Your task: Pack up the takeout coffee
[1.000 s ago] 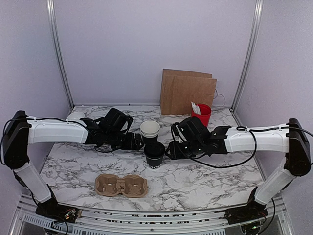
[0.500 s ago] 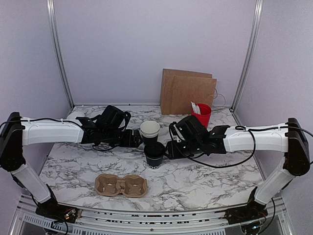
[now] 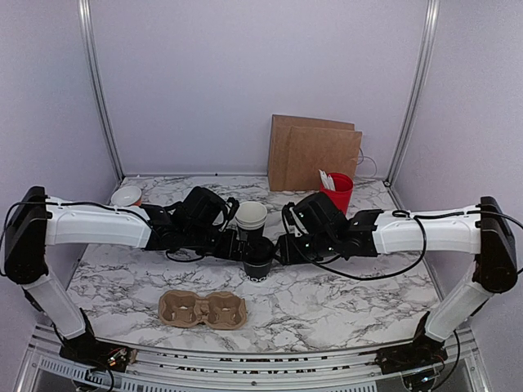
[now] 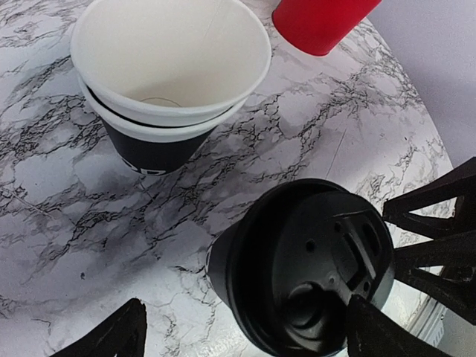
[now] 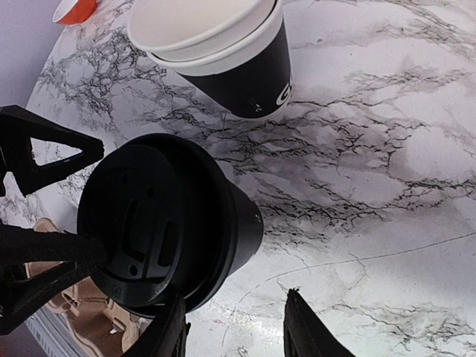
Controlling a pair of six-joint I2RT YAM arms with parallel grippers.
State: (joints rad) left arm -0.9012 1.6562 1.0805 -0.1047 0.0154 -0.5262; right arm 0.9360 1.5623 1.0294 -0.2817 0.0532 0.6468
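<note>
Since a second ago the left gripper [image 3: 239,245] has swung right, from beside the stack of cups [image 3: 251,216] to the lidded black cup [image 3: 260,265] at mid-frame in the overhead view. The right gripper [image 3: 283,247], just right of that cup, has hardly shifted. At lower centre the cup carrier [image 3: 203,309] lies with both wells bare, and the paper bag [image 3: 315,155] stands at the back, upper right of centre.

In the left wrist view the fingers [image 4: 111,338] are spread wide at the bottom corners. The lidded cup sits between them at lower right, nearer the right-hand one and not clamped. The stack, cream inside black, sits at upper left.

In the right wrist view the fingers [image 5: 301,327] are partly apart at the bottom edge. One lies against the cup's wall and the other has marble showing beside it, so I see no grip.

By my reading the lid is on but nothing is packed yet: the cup has still to go into the carrier or bag.
</note>
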